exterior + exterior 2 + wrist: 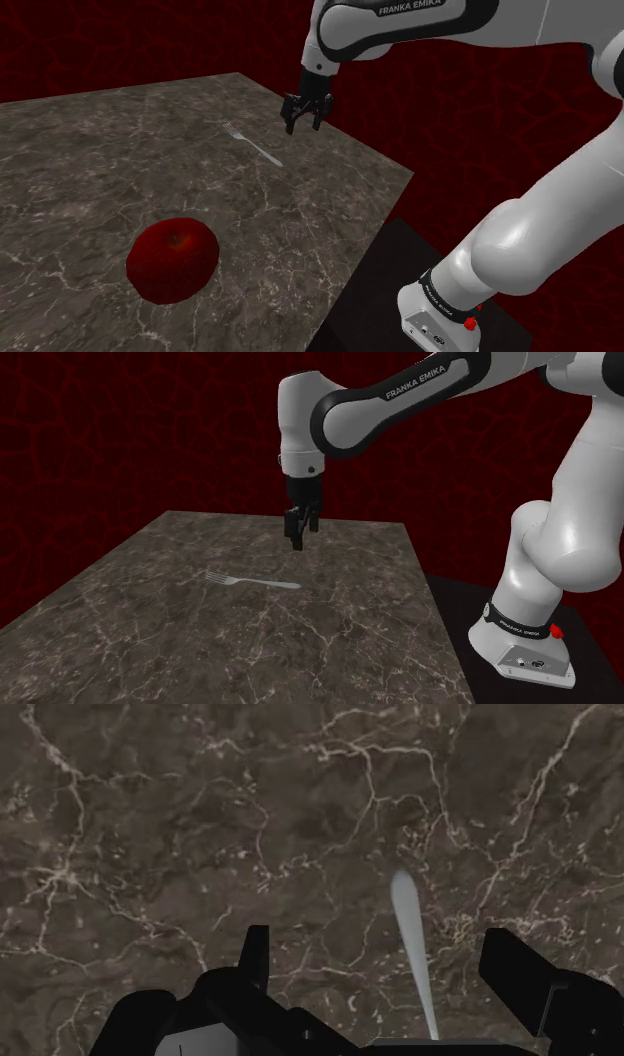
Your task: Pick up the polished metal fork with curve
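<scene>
Hovering with the gripper [306,118] above the dark marble table [90,170], fingers [256,950] spread wide, clasping nothing. Seeing the fork [255,582] flat on the table just beneath, handle end between the fingers in the wrist view, untouched. Noting a red apple [172,260] well apart, toward the shoulder view's lower left.
</scene>
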Motion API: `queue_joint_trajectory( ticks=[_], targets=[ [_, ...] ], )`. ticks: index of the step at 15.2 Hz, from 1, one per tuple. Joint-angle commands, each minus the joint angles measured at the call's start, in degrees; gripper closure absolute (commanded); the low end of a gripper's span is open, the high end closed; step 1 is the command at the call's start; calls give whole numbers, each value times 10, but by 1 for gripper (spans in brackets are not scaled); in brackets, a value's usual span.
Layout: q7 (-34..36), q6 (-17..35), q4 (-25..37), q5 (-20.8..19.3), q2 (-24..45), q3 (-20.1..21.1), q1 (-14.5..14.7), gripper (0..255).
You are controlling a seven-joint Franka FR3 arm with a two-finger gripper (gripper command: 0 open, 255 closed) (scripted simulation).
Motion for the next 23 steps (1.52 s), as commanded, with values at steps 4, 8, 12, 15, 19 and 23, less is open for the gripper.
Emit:
queue_joint_trajectory(
  ticks=[4, 8, 12, 15, 19, 23],
  targets=[
    [23, 28, 87, -23, 101, 12, 11, 0],
    [41, 38, 171, -46, 186, 16, 25, 0],
    [56, 36, 272, -69, 274, 16, 43, 0],
    [61, 36, 319, -78, 317, 14, 53, 0],
    [62, 62, 304, -81, 327, 13, 54, 0],
    [63, 78, 295, -83, 335, 12, 54, 0]
  ],
)
